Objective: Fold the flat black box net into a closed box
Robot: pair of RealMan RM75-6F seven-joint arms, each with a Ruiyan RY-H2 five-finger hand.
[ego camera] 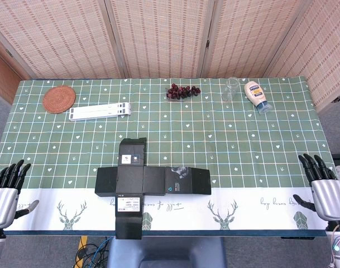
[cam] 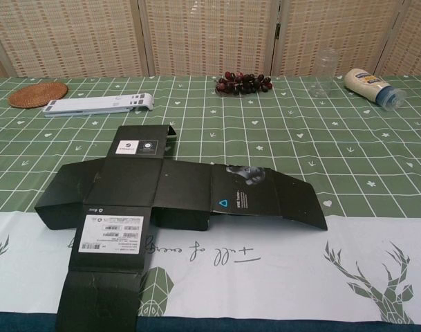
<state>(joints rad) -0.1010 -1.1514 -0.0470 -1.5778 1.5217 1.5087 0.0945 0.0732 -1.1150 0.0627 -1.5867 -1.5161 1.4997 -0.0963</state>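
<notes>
Head view: net [ego camera: 153, 181] lies flat at the near table [ego camera: 242, 139] edge, untouched, centred between your hands for 2-sided reach. Left hand [ego camera: 6, 192] and right hand [ego camera: 325, 187] empty, fingers straight, slightly spread.

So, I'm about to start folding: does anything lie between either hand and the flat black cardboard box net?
Nothing visible does. Bare tablecloth separates the left hand and the right hand from the flat black cardboard box net.
</notes>
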